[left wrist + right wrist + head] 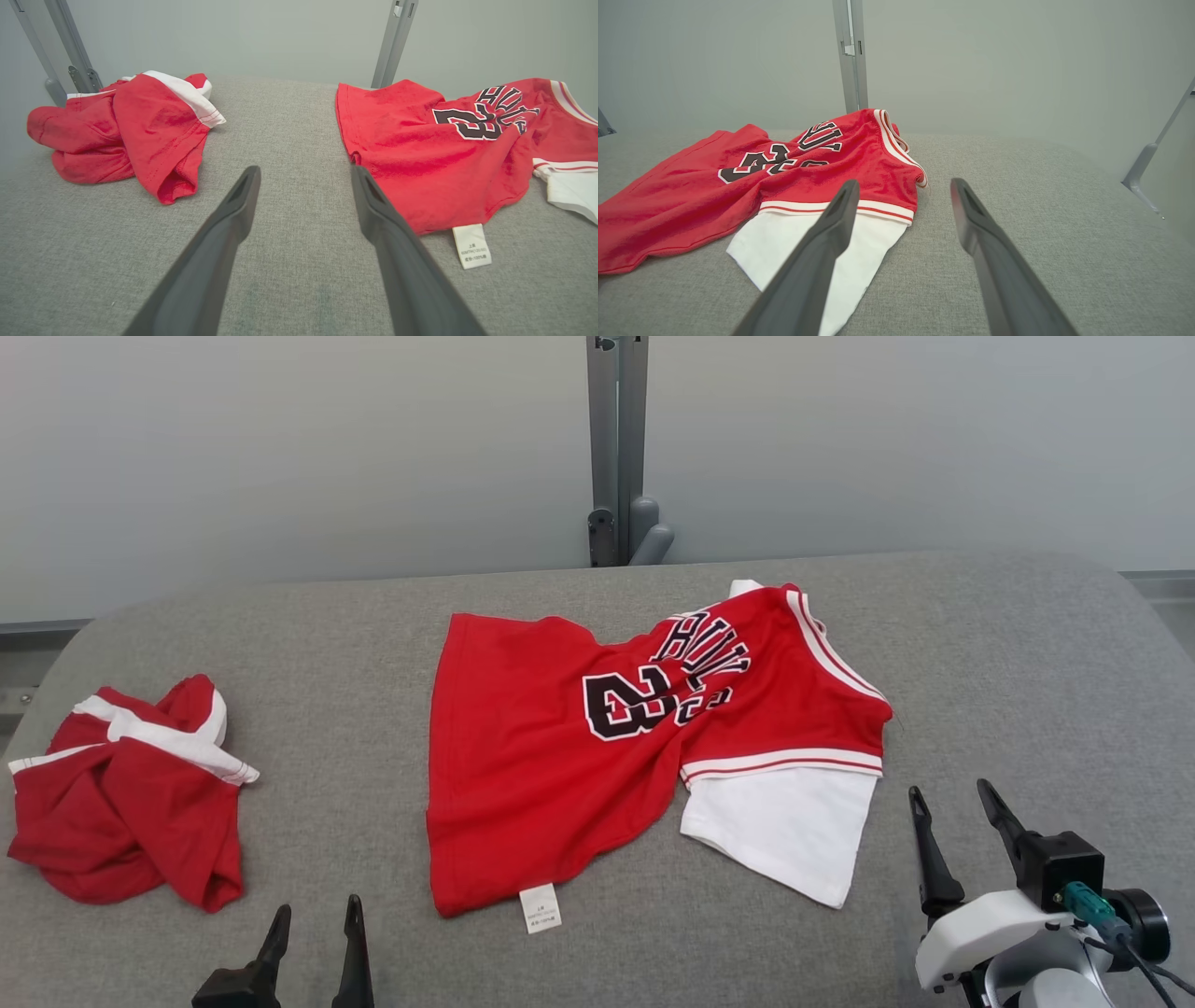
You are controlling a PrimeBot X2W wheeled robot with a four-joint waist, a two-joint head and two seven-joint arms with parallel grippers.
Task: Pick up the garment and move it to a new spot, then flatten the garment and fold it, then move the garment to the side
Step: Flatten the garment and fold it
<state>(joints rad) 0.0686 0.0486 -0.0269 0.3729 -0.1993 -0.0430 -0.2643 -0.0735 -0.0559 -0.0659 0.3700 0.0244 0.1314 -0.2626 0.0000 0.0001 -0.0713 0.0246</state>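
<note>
Red jersey (597, 756) lying rumpled on grey table (373, 616), left gripper (316, 919) and right gripper (952, 803) both spread, holding nothing.

Grey fabric-covered bench (980, 691), rounded at its corners. At its left end lies a crumpled heap of red shorts (131, 793) with white trim, one white band folded over the top. Behind the far edge stands an upright grey metal post (616, 448) with a bracket at its foot, against a plain pale wall (280, 457). A slanted grey strut (1153, 158) stands off the right end.
</note>
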